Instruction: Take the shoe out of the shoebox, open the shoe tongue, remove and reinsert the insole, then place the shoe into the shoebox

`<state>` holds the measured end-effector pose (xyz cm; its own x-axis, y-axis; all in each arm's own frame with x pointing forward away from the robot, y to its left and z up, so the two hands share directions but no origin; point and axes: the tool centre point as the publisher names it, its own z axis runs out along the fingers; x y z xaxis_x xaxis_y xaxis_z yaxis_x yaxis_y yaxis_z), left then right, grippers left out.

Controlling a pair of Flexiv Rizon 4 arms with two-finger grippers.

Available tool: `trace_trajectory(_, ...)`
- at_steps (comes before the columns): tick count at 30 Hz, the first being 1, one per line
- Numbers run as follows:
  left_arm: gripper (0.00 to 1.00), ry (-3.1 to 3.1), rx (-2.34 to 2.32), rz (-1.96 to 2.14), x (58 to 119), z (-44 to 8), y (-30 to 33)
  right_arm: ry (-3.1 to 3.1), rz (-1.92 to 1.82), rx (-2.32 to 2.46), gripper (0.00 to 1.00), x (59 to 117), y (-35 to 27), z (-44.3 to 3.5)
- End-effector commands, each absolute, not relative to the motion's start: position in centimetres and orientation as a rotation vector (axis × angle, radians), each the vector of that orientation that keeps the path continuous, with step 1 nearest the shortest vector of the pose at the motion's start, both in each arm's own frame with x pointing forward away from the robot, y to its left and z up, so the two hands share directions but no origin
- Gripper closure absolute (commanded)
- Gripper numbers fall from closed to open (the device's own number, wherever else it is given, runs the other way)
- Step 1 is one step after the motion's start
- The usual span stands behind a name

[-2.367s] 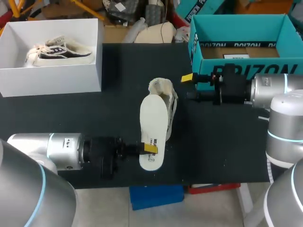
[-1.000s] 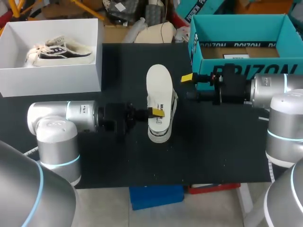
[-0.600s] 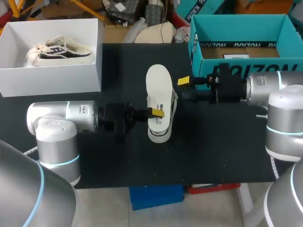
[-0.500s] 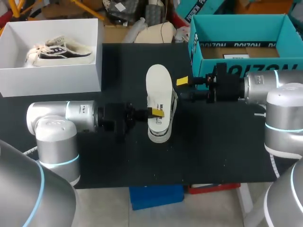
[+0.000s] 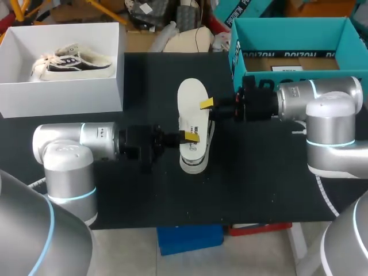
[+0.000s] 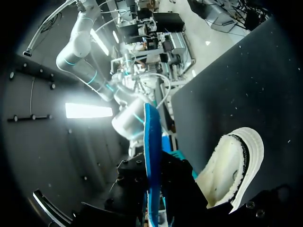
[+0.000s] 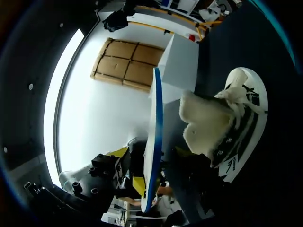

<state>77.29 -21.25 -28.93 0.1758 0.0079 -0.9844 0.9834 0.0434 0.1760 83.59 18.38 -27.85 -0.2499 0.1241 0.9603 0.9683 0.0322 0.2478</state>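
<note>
The white insole (image 5: 192,109) hovers flat over the pale shoe (image 5: 194,162) at the middle of the black table. My left gripper (image 5: 185,137) is shut on the insole's near side. My right gripper (image 5: 209,108) is open at the insole's right edge, one yellow tip above it. In the left wrist view the insole (image 6: 150,156) shows edge-on, running between the fingers, with the fleece-lined shoe (image 6: 236,165) beside it. The right wrist view has the insole (image 7: 154,132) edge-on ahead, the shoe (image 7: 236,118) beside it and my left gripper (image 7: 131,166) behind.
A white shoebox (image 5: 63,92) stands at the back left with a second shoe (image 5: 72,62) inside. An open teal box (image 5: 287,34) stands at the back right, close behind my right arm.
My left gripper first carried the insole from the table's front up over the shoe, then held still. My right arm came in leftward to the insole's edge and its fingers narrowed.
</note>
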Motion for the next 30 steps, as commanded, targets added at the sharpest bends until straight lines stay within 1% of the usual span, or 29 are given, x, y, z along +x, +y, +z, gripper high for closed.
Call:
trace_trajectory(1, 1.00, 1.105, 1.259, -1.038, 77.1, -28.9, -21.4, -1.504, -1.299, -1.155, 0.51, 83.8, 19.0, -28.3)
trace_trajectory(5, 1.00, 1.105, 1.259, -1.038, 77.1, -28.9, -21.4, -1.501, -1.292, -1.155, 0.51, 83.6, 19.5, -28.6)
trace_trajectory(9, 1.00, 1.105, 1.259, -1.038, 77.1, -28.9, -21.4, -1.501, -1.290, -1.153, 0.54, 83.7, 19.8, -28.7)
trace_trajectory(11, 1.00, 1.105, 1.259, -1.038, 77.1, -28.9, -21.4, -1.501, -1.287, -1.153, 0.59, 83.8, 19.8, -28.8)
trace_trajectory(12, 1.00, 1.105, 1.259, -1.038, 77.1, -28.9, -21.4, -1.503, -1.283, -1.155, 0.64, 83.8, 19.8, -28.8)
trace_trajectory(14, 1.00, 1.105, 1.259, -1.038, 77.1, -28.9, -21.4, -1.505, -1.280, -1.158, 0.71, 83.9, 19.7, -28.8)
trace_trajectory(15, 1.00, 1.105, 1.259, -1.038, 77.1, -28.9, -21.4, -1.507, -1.277, -1.161, 0.75, 83.9, 19.6, -28.8)
trace_trajectory(16, 1.00, 1.105, 1.259, -1.038, 77.1, -28.9, -21.4, -1.517, -1.264, -1.154, 0.98, 84.0, 19.6, -28.8)
trace_trajectory(17, 1.00, 1.105, 1.259, -1.038, 77.1, -28.9, -21.4, -1.517, -1.264, -1.154, 1.00, 84.0, 19.6, -28.8)
trace_trajectory(22, 1.00, 1.105, 1.259, -1.038, 77.1, -28.9, -21.4, -1.517, -1.264, -1.154, 1.00, 84.0, 19.6, -28.8)
trace_trajectory(23, 0.82, 1.105, 1.259, -1.038, 77.1, -28.9, -21.4, -1.517, -1.264, -1.154, 1.00, 84.0, 19.6, -28.8)
trace_trajectory(24, 0.00, 1.099, 1.276, -0.967, 77.2, -28.6, -21.1, -1.517, -1.264, -1.154, 1.00, 84.0, 19.6, -28.8)
trace_trajectory(30, 0.00, 1.179, 1.437, -0.702, 76.2, -26.3, -18.5, -1.517, -1.264, -1.154, 1.00, 84.0, 19.6, -28.8)
